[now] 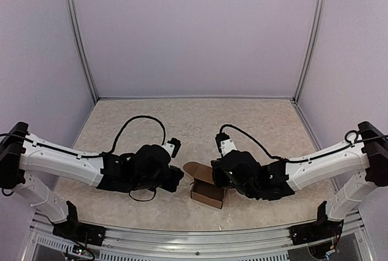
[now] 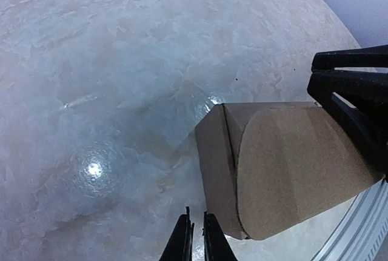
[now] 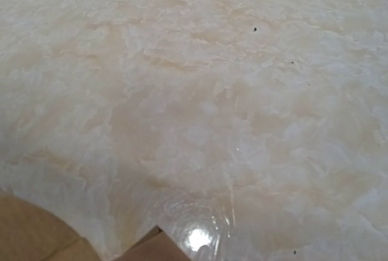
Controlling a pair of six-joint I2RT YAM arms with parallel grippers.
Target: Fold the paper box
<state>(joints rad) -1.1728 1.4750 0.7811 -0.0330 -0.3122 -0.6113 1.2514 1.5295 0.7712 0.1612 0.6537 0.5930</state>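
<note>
The paper box [image 1: 208,193] is a small brown cardboard oblong near the table's front, with a rounded flap [image 1: 196,168] lying open toward the left. In the left wrist view the paper box [image 2: 273,170] fills the right side, its rounded flap on top. My left gripper [image 2: 198,237] sits just left of the box, its fingers almost together with nothing between them. My right gripper [image 1: 219,175] hangs over the box's top; its black fingers [image 2: 354,100] reach the box's far end. In the right wrist view only cardboard corners [image 3: 27,231] show, and the fingers are hidden.
The beige marbled table [image 1: 200,122] stretches behind the box to the white back wall. Side walls with metal posts close in left and right. A metal rail [image 1: 194,237] runs along the near edge by the arm bases.
</note>
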